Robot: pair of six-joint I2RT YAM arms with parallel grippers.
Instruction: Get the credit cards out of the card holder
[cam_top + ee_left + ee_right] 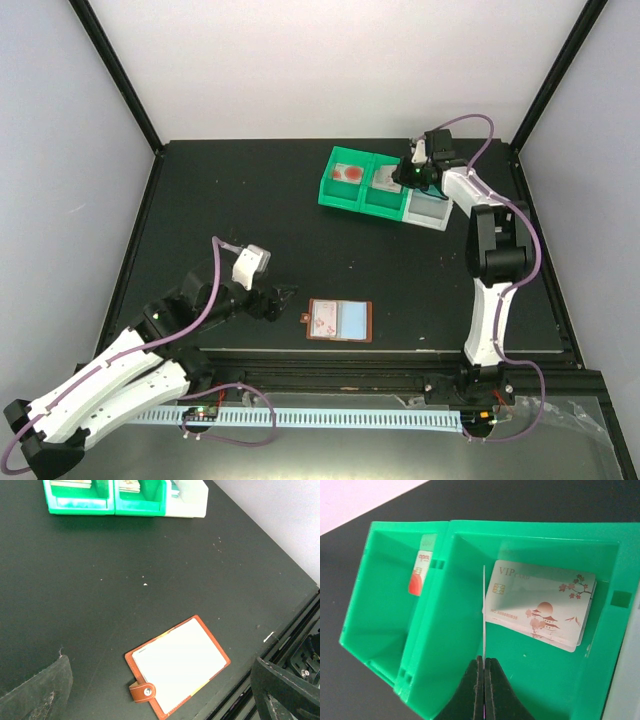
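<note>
The card holder (339, 320), reddish-brown with a snap tab, lies spread open on the table near the front edge. It shows a pinkish-white card (323, 318) and a pale blue card (352, 319). My left gripper (275, 300) hovers just left of it, open and empty. In the left wrist view the card holder (177, 665) lies between and beyond the wide-apart fingers (45, 690); its inside is washed out white. My right gripper (484, 662) is shut on a thin credit card (483, 610), seen edge-on, above the middle green bin (470, 605). Pinkish-white cards (540, 602) lie in that bin.
Two green bins (345, 185) and a white bin (430, 208) stand in a row at the back right. The left green bin (380, 610) holds a card with a red mark (421, 572). A black rail (295, 645) runs along the table's front edge.
</note>
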